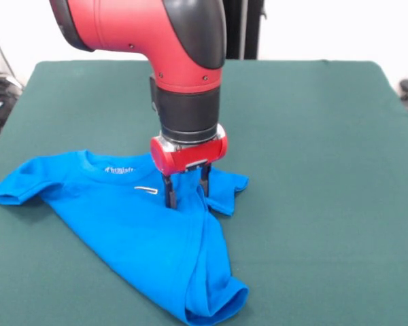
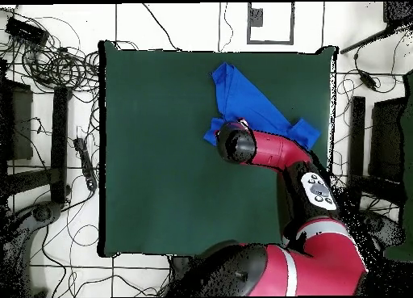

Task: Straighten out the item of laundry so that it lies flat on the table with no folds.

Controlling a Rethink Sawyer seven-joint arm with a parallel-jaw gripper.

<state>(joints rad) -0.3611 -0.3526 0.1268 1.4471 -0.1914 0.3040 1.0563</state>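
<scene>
The item of laundry [image 1: 139, 231] is a bright blue T-shirt lying on the table [image 1: 313, 170] at its front left. Its collar [image 1: 115, 166] faces the far side and both sleeves are spread out. The lower part is folded over and bunched into a narrow roll near the front edge [image 1: 217, 299]. My gripper [image 1: 187, 191] points straight down on the shirt just right of the collar. Its two black fingers [image 1: 168, 193] stand apart, tips on the cloth. In the overhead view the shirt [image 2: 242, 97] lies by the table's [image 2: 161, 149] top right edge, with the arm's wrist [image 2: 236, 143] covering the gripper.
Green felt stretches wide to the right of the shirt [image 1: 313, 224] and behind it. The bunched hem sits close to the table's front edge. Cables [image 2: 48, 60] and black stands [image 2: 58, 141] crowd the floor around the table.
</scene>
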